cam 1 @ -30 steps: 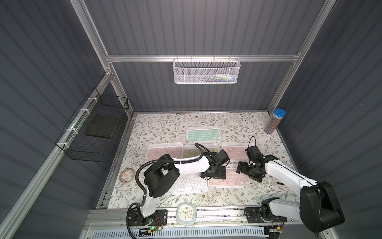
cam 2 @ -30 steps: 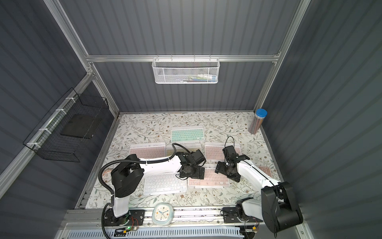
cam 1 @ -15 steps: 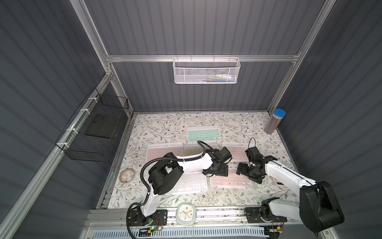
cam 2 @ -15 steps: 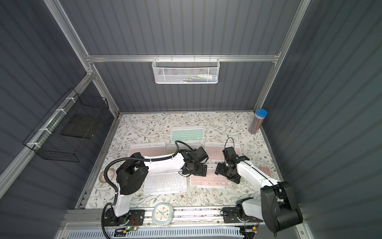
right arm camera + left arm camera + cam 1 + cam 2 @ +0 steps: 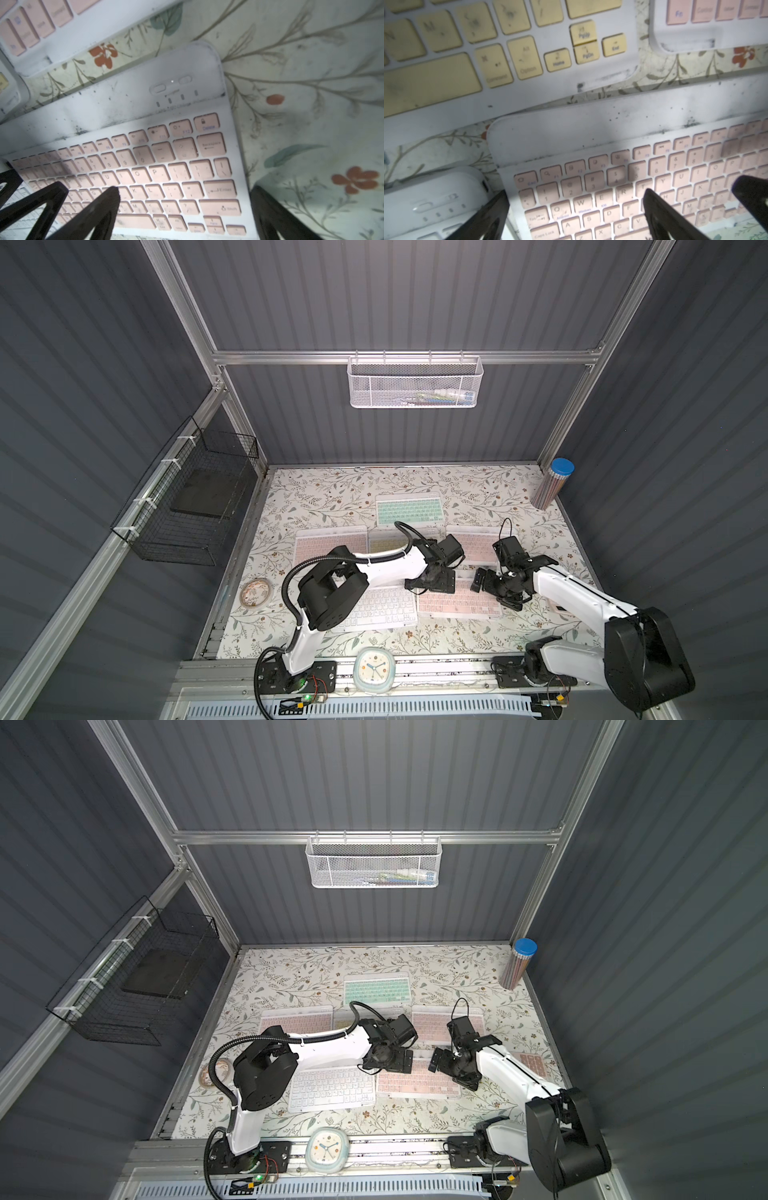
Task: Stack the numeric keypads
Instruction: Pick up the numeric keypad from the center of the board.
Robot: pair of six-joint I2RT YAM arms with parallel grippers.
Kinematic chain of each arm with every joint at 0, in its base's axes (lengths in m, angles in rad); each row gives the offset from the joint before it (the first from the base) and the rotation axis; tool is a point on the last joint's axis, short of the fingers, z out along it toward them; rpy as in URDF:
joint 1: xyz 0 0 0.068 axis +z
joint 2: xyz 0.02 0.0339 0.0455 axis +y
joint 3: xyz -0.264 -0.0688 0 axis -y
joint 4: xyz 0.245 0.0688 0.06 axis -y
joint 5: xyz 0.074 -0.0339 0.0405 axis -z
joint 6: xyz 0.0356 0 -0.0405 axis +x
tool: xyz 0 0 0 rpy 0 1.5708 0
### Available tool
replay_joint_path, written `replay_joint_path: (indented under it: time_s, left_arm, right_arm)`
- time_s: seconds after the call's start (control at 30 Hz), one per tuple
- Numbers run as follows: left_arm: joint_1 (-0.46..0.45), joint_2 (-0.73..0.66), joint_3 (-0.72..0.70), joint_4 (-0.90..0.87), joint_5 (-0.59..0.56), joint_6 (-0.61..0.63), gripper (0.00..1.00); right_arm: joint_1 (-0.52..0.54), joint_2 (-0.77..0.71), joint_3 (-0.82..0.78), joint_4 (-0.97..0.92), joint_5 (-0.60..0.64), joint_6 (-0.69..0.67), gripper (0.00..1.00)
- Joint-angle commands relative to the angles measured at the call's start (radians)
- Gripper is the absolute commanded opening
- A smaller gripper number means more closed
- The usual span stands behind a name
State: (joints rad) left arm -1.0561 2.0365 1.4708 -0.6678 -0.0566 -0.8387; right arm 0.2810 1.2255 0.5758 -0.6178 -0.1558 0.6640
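Being boxed in like a robotics lab cell by grey panelled walls (image 5: 415, 302), aluminium frame (image 5: 407, 357) and mounting rail (image 5: 449, 670).

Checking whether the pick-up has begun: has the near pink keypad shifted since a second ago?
Barely. The pink keypad still lies flat right beside the white keypad, with its edges almost where they were.

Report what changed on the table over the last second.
Very little. The left arm swung its elbow slightly toward the table's middle, while the left end effector barely shifted at one end of the near pink keypad. The right end effector stayed at the keypad's other end. Both are still open; nothing was taken hold of or let go. The keypad itself slid slightly right, then back left.
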Motion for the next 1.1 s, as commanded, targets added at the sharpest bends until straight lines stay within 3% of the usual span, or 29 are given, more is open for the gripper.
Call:
replay_joint_path:
  time_s: [0.0, 0.3, 0.8, 1.07]
  left_arm:
    - [0.007, -0.003, 0.011, -0.020, -0.010, 0.005, 1.00]
    - [0.006, -0.009, 0.017, -0.072, -0.038, -0.022, 1.00]
    - [-0.016, -0.030, -0.047, -0.054, 0.019, -0.082, 1.00]
    - [-0.027, -0.034, -0.049, -0.028, 0.037, -0.096, 1.00]
  right_arm:
    - [0.034, -0.004, -0.030, 0.005, -0.079, 0.043, 0.99]
    - [0.037, -0.022, 0.036, -0.115, 0.084, 0.011, 0.99]
    - [0.043, 0.053, 0.077, -0.103, 0.098, -0.015, 0.99]
    - [0.097, 0.112, 0.100, -0.105, 0.139, -0.018, 0.99]
